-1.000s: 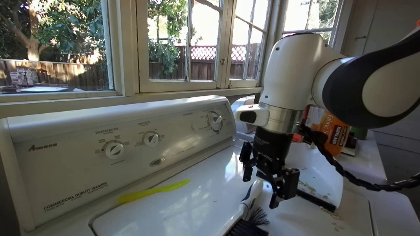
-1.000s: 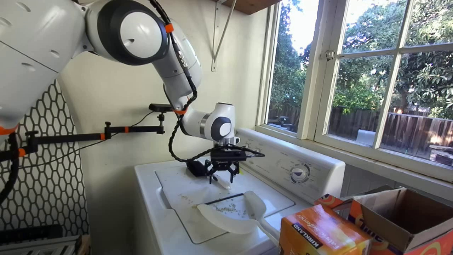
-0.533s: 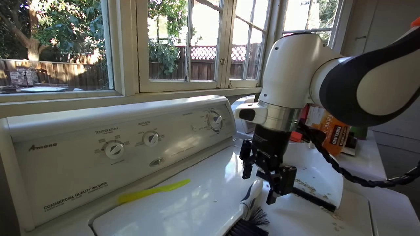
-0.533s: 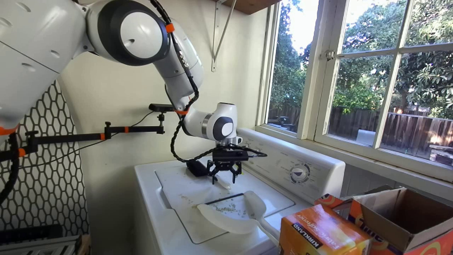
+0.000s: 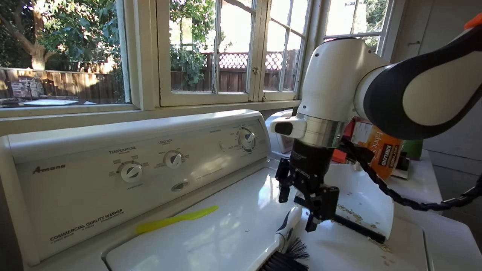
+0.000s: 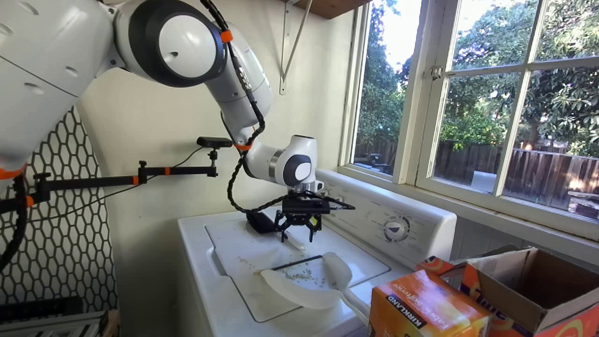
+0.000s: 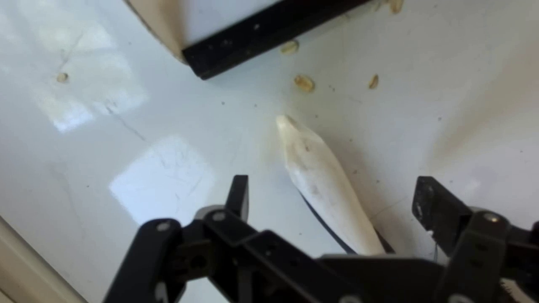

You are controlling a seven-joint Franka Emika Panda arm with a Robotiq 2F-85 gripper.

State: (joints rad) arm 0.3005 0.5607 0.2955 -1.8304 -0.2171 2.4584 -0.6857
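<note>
Since the earlier frame, the jaws had drifted slightly toward the panel (image 5: 150,192) of the washer (image 6: 220,295), while the brush (image 5: 280,241) had stayed put. It lay on the washer's lid (image 5: 211,241), its white handle (image 7: 326,181) below and between the jaws, its dark bristles (image 5: 284,262) at the far end from the dustpan (image 6: 304,297). Spread wide, the jaws hung over the handle, with space showing on both sides of it. Beyond the handle's tip, a few flakes (image 7: 304,83) sat on the lid near the dustpan's black lip (image 7: 261,37); many more were inside the dustpan. Near the panel lay a yellow utensil (image 5: 177,219), well apart from the brush. Past the dustpan stood an orange box (image 6: 421,299), marked Kirkland, with an open carton (image 6: 507,292) just beside it. Overhead, the arm (image 6: 229,103) reached across the washer, a black cable (image 5: 421,206) hanging in a loop from it. Windows (image 5: 258,56) rose behind the panel, with trees and a wooden fence (image 6: 468,157) outside.
</note>
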